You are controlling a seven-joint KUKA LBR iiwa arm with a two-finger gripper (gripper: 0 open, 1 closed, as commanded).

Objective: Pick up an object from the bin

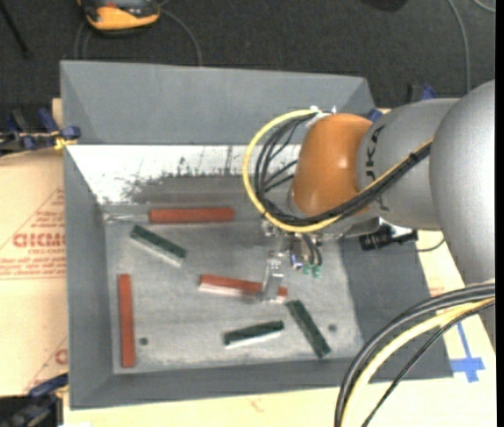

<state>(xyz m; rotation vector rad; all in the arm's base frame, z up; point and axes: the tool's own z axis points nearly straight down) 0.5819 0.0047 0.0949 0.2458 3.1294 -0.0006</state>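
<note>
With the claw point(276, 285) low at the right end of a short red bar point(228, 285) in mid bin point(85, 274), impossible to tell whether wide or narrow. Crowded just below by a level green bar point(253, 333) and a slanted green bar point(308, 327); well apart by the back wall, a long red bar point(191, 213).

I see six bars spread apart on the floor of the bin point(87, 283). The back bar point(189, 213) lies along the far wall, and the slanted bar point(156, 243) sits in front of it to the left. The left bar point(126, 320) runs along the left wall. The middle bar point(227, 285) lies at the centre, with my hand point(276, 285) over its right end. The front bar point(253, 333) lies toward the near wall, and the right bar point(308, 327) is just beside its right end.
</note>
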